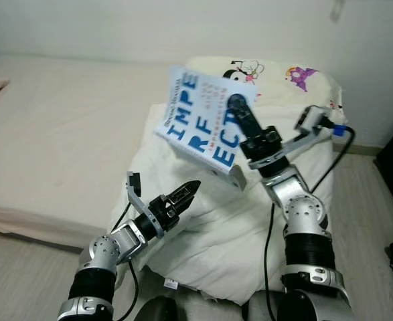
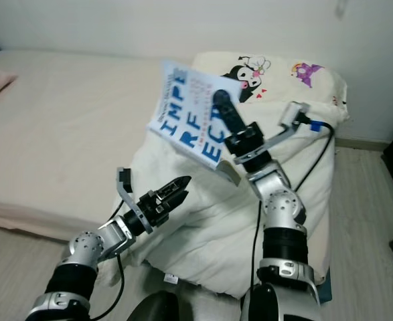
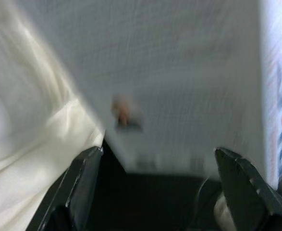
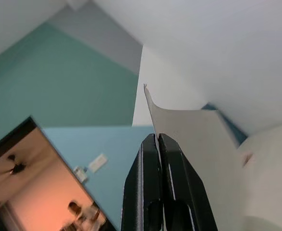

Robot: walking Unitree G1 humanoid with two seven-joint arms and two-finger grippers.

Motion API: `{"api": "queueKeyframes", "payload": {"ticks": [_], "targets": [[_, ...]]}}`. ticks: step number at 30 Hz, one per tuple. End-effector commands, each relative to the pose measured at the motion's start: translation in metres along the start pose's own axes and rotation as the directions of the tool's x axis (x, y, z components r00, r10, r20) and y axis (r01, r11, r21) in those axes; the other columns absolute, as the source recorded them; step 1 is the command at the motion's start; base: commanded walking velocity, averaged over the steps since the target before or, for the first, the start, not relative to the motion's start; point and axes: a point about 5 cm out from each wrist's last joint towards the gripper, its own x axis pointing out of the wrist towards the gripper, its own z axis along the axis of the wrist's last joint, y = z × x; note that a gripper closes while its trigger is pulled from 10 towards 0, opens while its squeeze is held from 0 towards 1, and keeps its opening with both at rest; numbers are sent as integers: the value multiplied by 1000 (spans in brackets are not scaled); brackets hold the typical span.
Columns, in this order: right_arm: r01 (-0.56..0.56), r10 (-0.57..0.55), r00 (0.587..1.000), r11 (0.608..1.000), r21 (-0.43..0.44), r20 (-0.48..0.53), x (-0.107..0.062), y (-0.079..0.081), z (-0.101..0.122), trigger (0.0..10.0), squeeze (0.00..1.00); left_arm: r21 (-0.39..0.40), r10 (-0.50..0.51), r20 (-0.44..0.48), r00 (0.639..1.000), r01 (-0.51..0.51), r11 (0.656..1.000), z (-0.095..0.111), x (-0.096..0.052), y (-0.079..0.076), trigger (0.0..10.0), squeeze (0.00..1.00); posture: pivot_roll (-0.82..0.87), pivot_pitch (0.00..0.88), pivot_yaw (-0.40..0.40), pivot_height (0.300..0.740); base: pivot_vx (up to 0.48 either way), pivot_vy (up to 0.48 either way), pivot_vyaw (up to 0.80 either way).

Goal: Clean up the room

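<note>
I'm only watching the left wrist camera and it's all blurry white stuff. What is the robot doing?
Observer: The right gripper holds a book up in the air above a white duvet.
Operator: What book is it?
Observer: Its cover is white, with big blue letters spelling IMPERFECT.
Operator: Is my gripper holding it too?
Observer: No. The left gripper is open below the book, not touching it.
Operator: What's behind it?
Observer: A pillow printed with cartoon characters, lying on the bed.
</note>
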Motion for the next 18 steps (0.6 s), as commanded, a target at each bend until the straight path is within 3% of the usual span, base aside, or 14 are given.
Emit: {"api": "queueKeyframes", "payload": {"ticks": [1,2,4,6,9,10,12,14,18], "targets": [[-70,70,998,998,11,-2,6,11,-2,0,0,-49,2,59,998,1,999,3,0,2,10000,471,-46,141,50,600,0,0,0],[-79,79,997,997,19,-14,6,13,-6,0,0,-71,-7,117,993,15,997,7,2,2,10000,0,-53,141,49,600,0,0,0],[-79,79,997,997,19,-14,6,13,-6,0,0,-71,-7,117,993,15,997,7,2,2,10000,0,-53,141,49,600,0,0,0],[-86,87,996,996,30,-32,6,16,-11,0,0,-104,-31,219,975,55,993,16,3,1,10000,0,-60,141,47,600,0,0,0],[-86,87,996,996,30,-32,6,16,-11,0,0,-104,-31,219,975,55,993,16,3,1,10000,0,-60,141,47,600,0,0,0],[-88,89,995,995,38,-41,5,18,-13,0,0,-121,-50,262,964,84,989,19,3,-1,10000,0,-64,142,43,600,0,0,0],[-88,89,995,995,38,-41,5,18,-13,0,0,-121,-50,262,964,84,989,19,3,-1,10000,0,-64,142,43,600,0,0,0],[-87,90,994,995,52,-58,3,20,-18,0,0,-150,-133,272,953,178,973,18,6,-9,10000,0,-67,143,40,600,0,0,0],[-85,88,994,995,58,-68,3,21,-20,0,0,-173,-178,256,950,227,959,12,8,-13,10000,0,-71,145,39,600,0,0,0]]}}
